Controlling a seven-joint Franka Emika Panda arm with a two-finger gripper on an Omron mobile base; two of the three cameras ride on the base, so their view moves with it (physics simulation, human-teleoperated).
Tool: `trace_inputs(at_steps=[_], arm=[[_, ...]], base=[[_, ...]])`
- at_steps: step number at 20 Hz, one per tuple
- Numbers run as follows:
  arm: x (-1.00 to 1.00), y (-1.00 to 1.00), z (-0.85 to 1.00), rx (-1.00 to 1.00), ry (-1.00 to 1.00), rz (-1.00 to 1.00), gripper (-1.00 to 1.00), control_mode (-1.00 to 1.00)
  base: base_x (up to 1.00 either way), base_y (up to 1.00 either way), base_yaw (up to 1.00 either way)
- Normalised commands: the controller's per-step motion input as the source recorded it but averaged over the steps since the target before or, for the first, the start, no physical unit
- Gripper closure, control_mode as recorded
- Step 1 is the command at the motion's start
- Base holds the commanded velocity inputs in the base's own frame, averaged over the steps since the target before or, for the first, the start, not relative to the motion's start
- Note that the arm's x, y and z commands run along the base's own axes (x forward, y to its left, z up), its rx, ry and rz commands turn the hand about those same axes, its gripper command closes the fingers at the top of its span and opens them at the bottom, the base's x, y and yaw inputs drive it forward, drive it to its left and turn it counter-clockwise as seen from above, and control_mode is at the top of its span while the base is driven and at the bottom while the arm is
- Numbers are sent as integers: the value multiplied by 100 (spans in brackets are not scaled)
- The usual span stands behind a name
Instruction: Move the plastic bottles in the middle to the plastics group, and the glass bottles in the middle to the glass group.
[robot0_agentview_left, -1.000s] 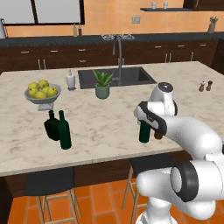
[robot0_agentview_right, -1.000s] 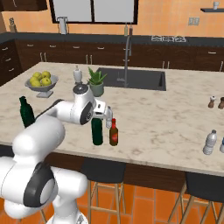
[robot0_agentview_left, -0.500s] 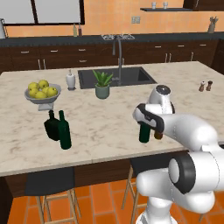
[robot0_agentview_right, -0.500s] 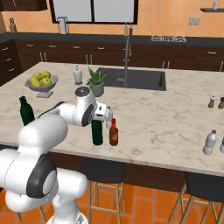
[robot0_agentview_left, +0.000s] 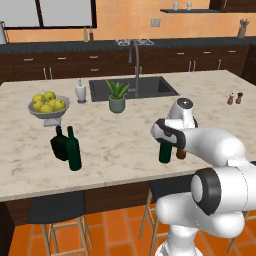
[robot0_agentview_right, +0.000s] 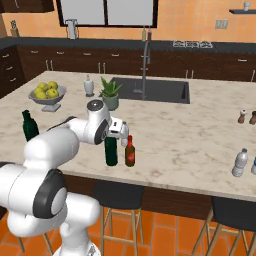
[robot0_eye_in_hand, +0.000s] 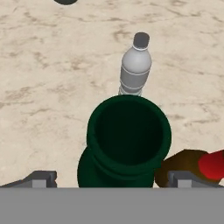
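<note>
Since the earlier frames the wrist has dropped a little, the gripper (robot0_eye_in_hand: 111, 179) settling lower over the green wine bottle (robot0_agentview_right: 111, 151); the bottles themselves have not shifted.

In the right base view the green wine bottle stands low and left of centre on the marble island (robot0_agentview_right: 190, 130), near its front edge, with the brown bottle (robot0_agentview_right: 130, 152) just beside it on the right. A broad bare stretch of marble runs from there to the right of the frame, where the small clear water bottle (robot0_agentview_right: 240, 162) stands close to the front edge. At the left edge of that view one dark green bottle (robot0_agentview_right: 30, 125) of the glass group stands; in the left base view the squat dark flask (robot0_agentview_left: 60, 145) and a tall green bottle (robot0_agentview_left: 74, 150) sit together at left centre, with open counter between them and the arm.

The forearm reaches in low and level, the hand turned downward over the wine bottle's neck. In the hand view the bottle's mouth is at centre, a fingertip (robot0_eye_in_hand: 41, 178) at either lower corner: jaws spread wide, gripping nothing.
</note>
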Motion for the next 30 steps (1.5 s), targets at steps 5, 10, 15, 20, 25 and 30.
trace_inputs(at_steps=[5,10,15,20,25,30], arm=[[1,0,-13,0,-2,0,-100,-100],[0,0,-10,0,-3,0,-100,-100],[0,0,0,0,0,0,100,-100],[1,0,0,0,0,0,100,-100],[-13,12,14,2,0,6,100,-100],[-30,60,40,6,0,16,100,-100]], base=[[0,0,0],[0,0,0],[0,0,0],[0,0,0],[0,0,0],[0,0,0]])
